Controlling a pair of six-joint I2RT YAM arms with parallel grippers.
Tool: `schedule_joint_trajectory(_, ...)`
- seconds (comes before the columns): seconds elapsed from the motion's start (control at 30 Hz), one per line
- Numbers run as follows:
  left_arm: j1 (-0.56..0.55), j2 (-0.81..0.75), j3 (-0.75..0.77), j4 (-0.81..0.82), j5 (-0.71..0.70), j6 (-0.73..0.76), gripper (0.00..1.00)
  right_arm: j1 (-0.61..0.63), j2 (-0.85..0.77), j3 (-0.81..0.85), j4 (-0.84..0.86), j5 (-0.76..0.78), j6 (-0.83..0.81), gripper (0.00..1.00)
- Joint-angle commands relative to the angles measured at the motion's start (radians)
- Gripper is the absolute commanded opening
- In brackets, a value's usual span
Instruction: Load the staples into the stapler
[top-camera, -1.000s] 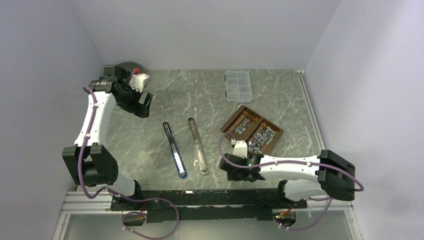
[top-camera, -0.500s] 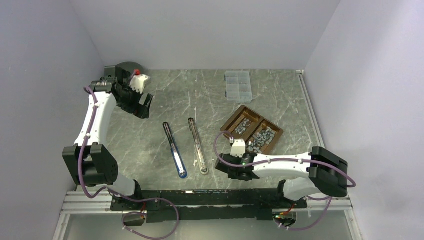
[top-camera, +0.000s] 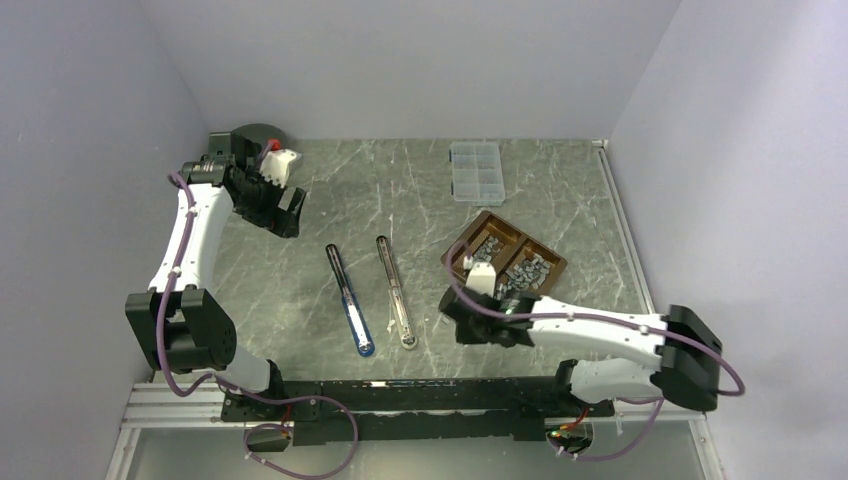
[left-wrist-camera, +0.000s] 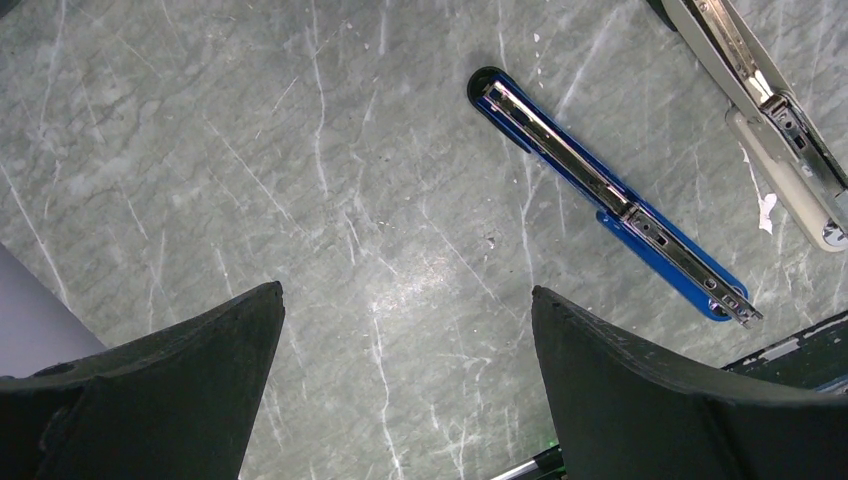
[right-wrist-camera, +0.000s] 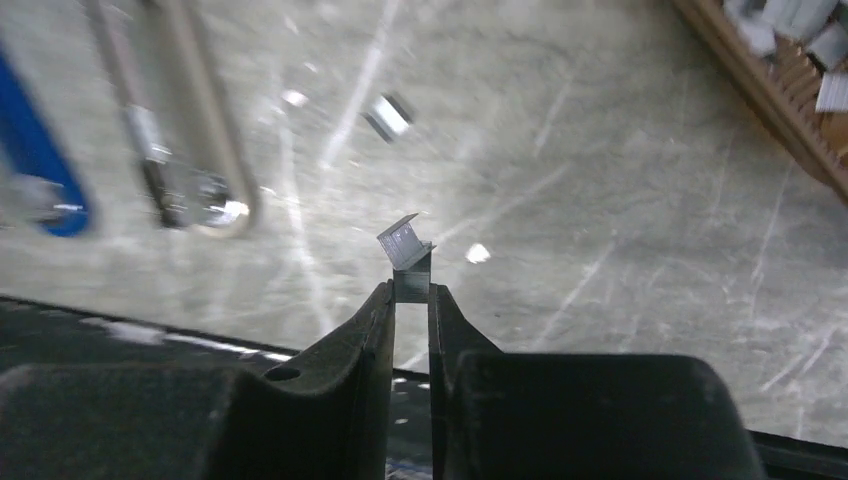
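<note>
In the right wrist view my right gripper (right-wrist-camera: 411, 292) is shut on a short silver strip of staples (right-wrist-camera: 405, 250) that sticks up from its fingertips, held just above the table. One more loose strip (right-wrist-camera: 388, 115) lies on the marble beyond it. Many staples (top-camera: 522, 270) fill the brown tray (top-camera: 557, 262). Two staplers lie opened out flat: a blue one (top-camera: 350, 300) and a cream one (top-camera: 396, 292), both left of my right gripper (top-camera: 465, 322). My left gripper (left-wrist-camera: 405, 290) hangs open and holds nothing, high at the far left, with the blue stapler (left-wrist-camera: 610, 195) below it.
A clear plastic compartment box (top-camera: 476, 172) stands at the back, behind the tray. The cream stapler (left-wrist-camera: 770, 110) shows at the right edge of the left wrist view. The black rail of the arm bases (top-camera: 400, 395) runs along the near edge.
My right wrist shifted slightly left, then came back up toward the tray, its jaws narrowing. The left arm has stayed still and open.
</note>
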Motion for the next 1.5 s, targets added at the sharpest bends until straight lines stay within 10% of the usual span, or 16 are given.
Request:
schedule_joint_trajectory(0.0, 0.004, -0.037, 0.027, -0.014, 0.061, 0.021, 0.99, -0.157, -0.127, 0.063, 0.04, -0.246, -0.157, 0.06)
schedule_joint_trajectory(0.4, 0.002, -0.102, 0.059, -0.064, 0.177, 0.111, 0.99, -0.498, -0.038, -0.092, 0.372, -1.05, -0.218, 0.0)
schedule_joint_trajectory(0.63, -0.061, -0.19, 0.001, -0.089, 0.384, 0.244, 0.99, -0.56, -0.049, -0.055, 0.4, -1.164, -0.23, 0.01)
schedule_joint_trajectory(1.0, -0.649, -0.064, 0.031, 0.112, 0.255, 0.121, 0.99, -0.613, -0.084, 0.018, 0.4, -1.228, -0.322, 0.0)
schedule_joint_trajectory(1.47, -0.818, 0.07, 0.068, 0.275, 0.324, -0.134, 1.0, -0.698, -0.149, -0.01, 0.444, -1.339, -0.343, 0.0)
